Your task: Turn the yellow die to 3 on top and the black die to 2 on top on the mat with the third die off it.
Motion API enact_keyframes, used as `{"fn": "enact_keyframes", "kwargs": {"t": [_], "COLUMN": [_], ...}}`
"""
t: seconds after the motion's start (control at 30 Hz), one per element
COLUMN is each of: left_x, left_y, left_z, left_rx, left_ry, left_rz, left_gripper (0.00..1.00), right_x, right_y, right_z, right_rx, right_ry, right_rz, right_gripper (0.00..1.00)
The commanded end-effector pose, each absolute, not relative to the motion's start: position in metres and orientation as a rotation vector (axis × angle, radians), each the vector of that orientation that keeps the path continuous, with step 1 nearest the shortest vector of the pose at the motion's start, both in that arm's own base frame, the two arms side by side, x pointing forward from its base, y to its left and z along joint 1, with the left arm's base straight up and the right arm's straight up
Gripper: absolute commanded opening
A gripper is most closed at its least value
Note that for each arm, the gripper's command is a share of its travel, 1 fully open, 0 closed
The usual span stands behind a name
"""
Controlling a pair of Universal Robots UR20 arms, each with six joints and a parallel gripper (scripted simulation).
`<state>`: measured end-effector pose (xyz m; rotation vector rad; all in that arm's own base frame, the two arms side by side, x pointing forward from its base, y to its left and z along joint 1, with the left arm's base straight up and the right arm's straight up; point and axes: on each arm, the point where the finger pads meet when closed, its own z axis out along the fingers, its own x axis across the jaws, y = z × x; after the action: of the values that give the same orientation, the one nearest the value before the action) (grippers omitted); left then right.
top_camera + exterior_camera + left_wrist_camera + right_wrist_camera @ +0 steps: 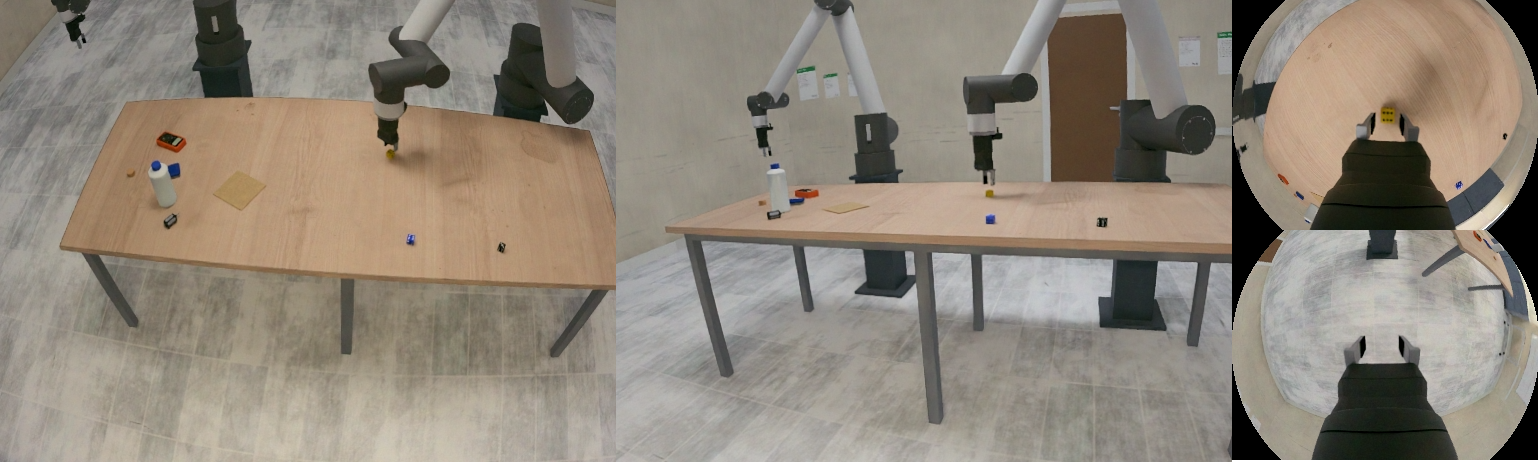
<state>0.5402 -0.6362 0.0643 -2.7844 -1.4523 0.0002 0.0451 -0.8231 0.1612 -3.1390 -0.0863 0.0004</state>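
Note:
The yellow die (390, 154) (989, 193) (1388, 114) sits on the table; its upper face in the left wrist view seems to show six pips. My left gripper (391, 146) (989, 181) (1387, 119) is open just above it, pointing down, a finger to either side in the wrist view. The black die (501, 247) (1102, 222) (1505, 136) lies near the front right; its top number is unclear. The blue die (410, 239) (990, 219) (1459, 185) is off the tan mat (240, 190) (846, 207). My right gripper (81, 42) (767, 151) (1381, 342) is open and empty, beyond the table's left end.
Left of the mat stand a white bottle (164, 187) (778, 190), an orange meter (171, 142) (807, 193), a blue item (174, 170) behind the bottle, a small orange-brown piece (131, 173) and a dark small object (170, 220) (774, 214).

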Motion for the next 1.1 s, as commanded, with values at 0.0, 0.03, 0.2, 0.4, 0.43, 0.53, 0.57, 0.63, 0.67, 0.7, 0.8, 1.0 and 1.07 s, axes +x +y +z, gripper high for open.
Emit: {"fn": "enact_keyframes", "kwargs": {"t": [0.0, 0.03, 0.2, 0.4, 0.43, 0.53, 0.57, 0.63, 0.67, 0.7, 0.8, 1.0, 1.07], "left_x": [0.5405, 0.5406, 0.5406, 0.5406, 0.5406, 0.5406, 0.5406, 0.5406, 0.5406, 0.5406, 0.5406, 0.5406, 0.5406], "left_y": [-0.6367, -0.6367, -0.6366, -0.6366, -0.6366, -0.6366, -0.6366, -0.6366, -0.6366, -0.6366, -0.6366, -0.6366, -0.6366], "left_z": [0.0577, 0.0567, 0.0541, 0.0512, 0.0509, 0.0506, 0.0505, 0.0505, 0.0505, 0.0505, 0.0505, 0.0505, 0.0505], "left_rx": [-2.785, -2.785, -2.785, -2.785, -2.785, -2.785, -2.785, -2.785, -2.785, -2.785, -2.785, -2.785, -2.785], "left_ry": [-1.453, -1.453, -1.453, -1.453, -1.453, -1.453, -1.453, -1.453, -1.453, -1.453, -1.453, -1.453, -1.453], "left_rz": [0.0, 0.0, 0.0, 0.0, 0.0, 0.0, 0.0, 0.0, 0.0, 0.0, 0.0, 0.0, 0.0], "left_gripper": [0.79, 0.79, 0.79, 0.79, 0.79, 0.79, 0.79, 0.79, 0.79, 0.79, 0.79, 0.79, 0.79], "right_x": [0.0453, 0.0453, 0.0453, 0.0453, 0.0453, 0.0453, 0.0453, 0.0453, 0.0453, 0.0453, 0.0453, 0.0453, 0.0453], "right_y": [-0.8237, -0.8237, -0.8237, -0.8237, -0.8237, -0.8237, -0.8237, -0.8237, -0.8237, -0.8237, -0.8237, -0.8237, -0.8237], "right_z": [0.162, 0.162, 0.162, 0.162, 0.162, 0.162, 0.162, 0.162, 0.162, 0.162, 0.162, 0.162, 0.162], "right_rx": [-3.14, -3.14, -3.14, -3.14, -3.14, -3.14, -3.14, -3.14, -3.14, -3.14, -3.14, -3.14, -3.14], "right_ry": [-0.086, -0.086, -0.086, -0.086, -0.086, -0.086, -0.086, -0.086, -0.086, -0.086, -0.086, -0.086, -0.086], "right_rz": [0.0, 0.0, 0.0, 0.0, 0.0, 0.0, 0.0, 0.0, 0.0, 0.0, 0.0, 0.0, 0.0], "right_gripper": [1.0, 1.0, 1.0, 1.0, 1.0, 1.0, 1.0, 1.0, 1.0, 1.0, 1.0, 1.0, 1.0]}}
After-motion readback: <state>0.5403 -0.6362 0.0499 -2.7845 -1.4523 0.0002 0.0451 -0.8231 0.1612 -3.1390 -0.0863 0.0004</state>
